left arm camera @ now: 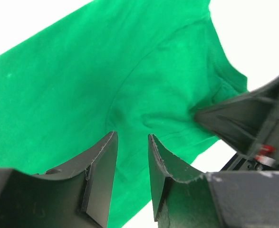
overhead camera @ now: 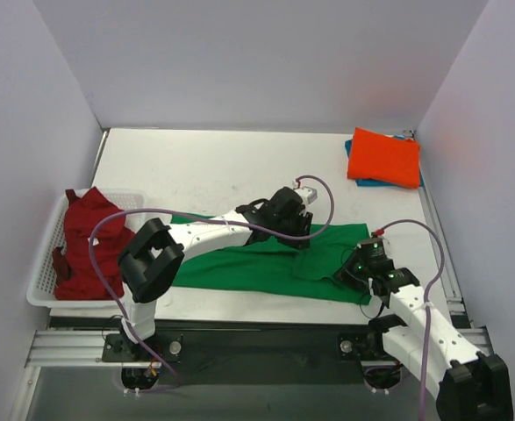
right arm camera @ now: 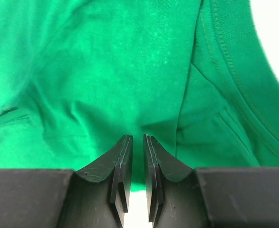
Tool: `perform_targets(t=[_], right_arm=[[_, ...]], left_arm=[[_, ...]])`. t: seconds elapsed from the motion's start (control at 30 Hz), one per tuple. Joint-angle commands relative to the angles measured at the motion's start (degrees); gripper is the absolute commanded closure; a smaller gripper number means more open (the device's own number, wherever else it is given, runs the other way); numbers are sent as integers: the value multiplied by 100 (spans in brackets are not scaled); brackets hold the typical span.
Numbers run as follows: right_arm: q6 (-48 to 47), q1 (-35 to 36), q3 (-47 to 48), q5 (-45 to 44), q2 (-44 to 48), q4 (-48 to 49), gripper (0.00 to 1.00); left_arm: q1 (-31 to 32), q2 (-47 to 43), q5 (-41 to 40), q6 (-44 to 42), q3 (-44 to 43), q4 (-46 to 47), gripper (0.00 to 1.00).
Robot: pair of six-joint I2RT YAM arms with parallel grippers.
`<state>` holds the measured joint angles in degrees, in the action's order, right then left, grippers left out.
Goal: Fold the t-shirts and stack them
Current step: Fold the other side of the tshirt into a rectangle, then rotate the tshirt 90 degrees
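Note:
A bright green t-shirt (overhead camera: 239,267) lies spread across the near middle of the table. My left gripper (overhead camera: 303,230) is over its far edge, and its jaws (left arm camera: 130,135) stand a little apart with flat green cloth (left arm camera: 82,85) showing between them. My right gripper (overhead camera: 355,266) is at the shirt's right end, with its jaws (right arm camera: 135,137) nearly closed on the cloth (right arm camera: 106,71), which puckers at the tips. It also shows in the left wrist view (left arm camera: 244,121). A folded orange-red t-shirt (overhead camera: 384,158) lies on a blue one (overhead camera: 361,182) at the far right.
A white slatted basket (overhead camera: 42,281) at the left table edge holds crumpled dark red shirts (overhead camera: 86,241). Grey walls stand to the left, right and back. A metal rail runs along the near table edge by the arm bases.

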<state>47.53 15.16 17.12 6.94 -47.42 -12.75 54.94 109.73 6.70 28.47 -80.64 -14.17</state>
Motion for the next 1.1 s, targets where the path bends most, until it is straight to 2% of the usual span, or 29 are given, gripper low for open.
perform_targets(t=[0.0, 0.07, 0.23, 0.37, 0.57, 0.87, 1.07], right_arm=[[-59, 66, 449, -368, 434, -701, 83], [-138, 110, 738, -404, 400, -816, 83], [-227, 382, 1047, -641, -346, -677, 84], [-7, 864, 837, -861, -628, -421, 85], [449, 1279, 178, -896, -760, -17, 87], [512, 1192, 343, -861, -918, -34, 86], [135, 894, 1020, -948, -2127, 36, 87]], left_arm=[[-228, -276, -28, 246, 214, -51, 58], [-483, -548, -46, 474, 592, -24, 58], [-975, -1331, -265, 730, 1453, 47, 58], [-1309, -1893, -511, 941, 2305, 11, 58], [-1679, -2439, -968, 1073, 2896, -147, 60], [-1600, -2097, -1232, 1204, 3467, -42, 69], [-951, -2149, -1583, 1617, 3863, -93, 71]])
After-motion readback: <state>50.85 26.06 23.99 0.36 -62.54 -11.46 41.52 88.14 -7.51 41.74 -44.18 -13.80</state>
